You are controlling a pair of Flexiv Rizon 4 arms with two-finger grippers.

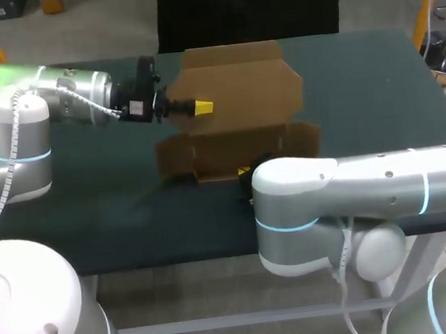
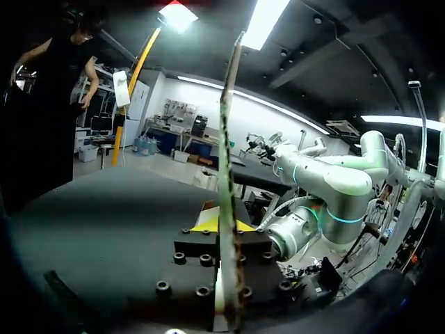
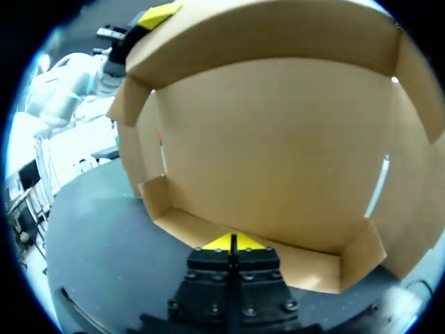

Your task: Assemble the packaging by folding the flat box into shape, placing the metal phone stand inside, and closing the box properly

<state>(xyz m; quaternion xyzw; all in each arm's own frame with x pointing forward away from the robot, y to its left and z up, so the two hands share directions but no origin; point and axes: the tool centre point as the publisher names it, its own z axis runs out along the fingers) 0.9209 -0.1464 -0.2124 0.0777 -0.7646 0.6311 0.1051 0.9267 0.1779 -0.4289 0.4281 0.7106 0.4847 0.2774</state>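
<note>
Head view takes in the dark green table (image 1: 373,81), with the left arm (image 1: 42,97) coming in over its far left part and the right arm (image 1: 367,181) lying across the near edge, its thick elbow hiding part of the table in front of it. Between the two arms, about mid-table, sits the brown cardboard box (image 1: 239,86). It is only partly folded. A wide panel with notched corners rises at the back, and a shallow tray with low walls and short side flaps lies at its foot.

The left gripper (image 1: 201,106) reaches in sideways to the left edge of the wide panel. In the left wrist view that panel runs edge-on straight up out of the gripper (image 2: 226,226), with a yellow tip on each side of it, so the fingers are clamped on the cardboard.

The right gripper (image 1: 245,170) shows in the head view only as a speck of yellow at the near wall of the tray. In the right wrist view its two yellow tips are almost closed, right at the low near wall. Whether they grip that wall I cannot tell. Ahead of them the wide panel fills the view, its upper edge curling forward, with a small flap at each lower corner.
</note>
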